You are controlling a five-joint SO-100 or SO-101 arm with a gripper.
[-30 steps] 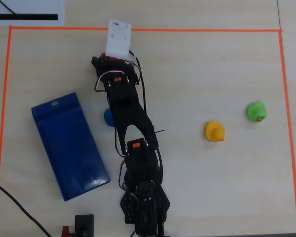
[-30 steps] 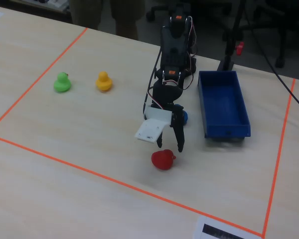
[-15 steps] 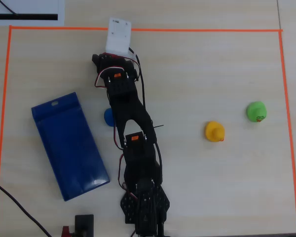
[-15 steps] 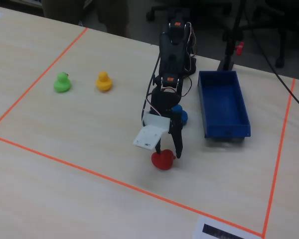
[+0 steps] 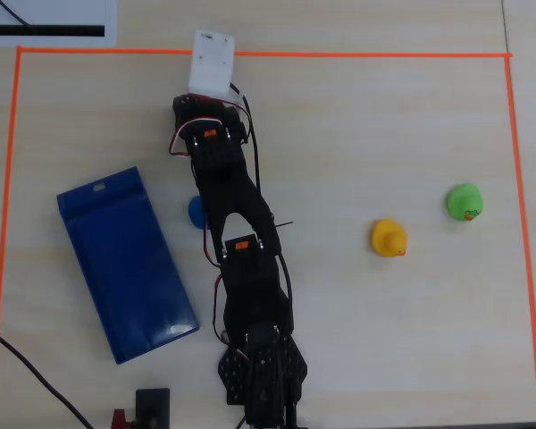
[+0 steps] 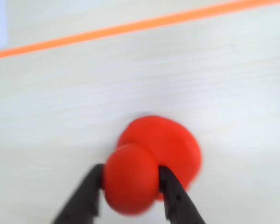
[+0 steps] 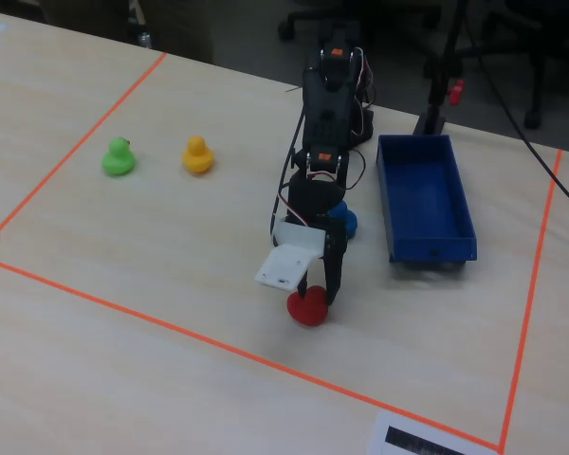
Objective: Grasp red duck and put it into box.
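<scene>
Black fingers (image 6: 86,198) pressed against both sides of red duck (image 6: 151,161) head in wrist view: gripper (image 6: 130,186) clamped on it. Duck sits on table (image 7: 123,303), inside orange tape line (image 7: 171,327), near front edge in fixed view, well apart from blue box (image 7: 427,204) at right. Arm (image 7: 327,123) stretched forward from far base, wrist bent down, gripper pointing at table. Ducks counted: four, namely red, blue duck (image 5: 196,211) mostly hidden under arm, yellow duck (image 5: 389,238), green duck (image 5: 464,202). One box.

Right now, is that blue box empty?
Empty: the fixed view shows the blue box with bare floor; the red duck sits outside on the table.
</scene>
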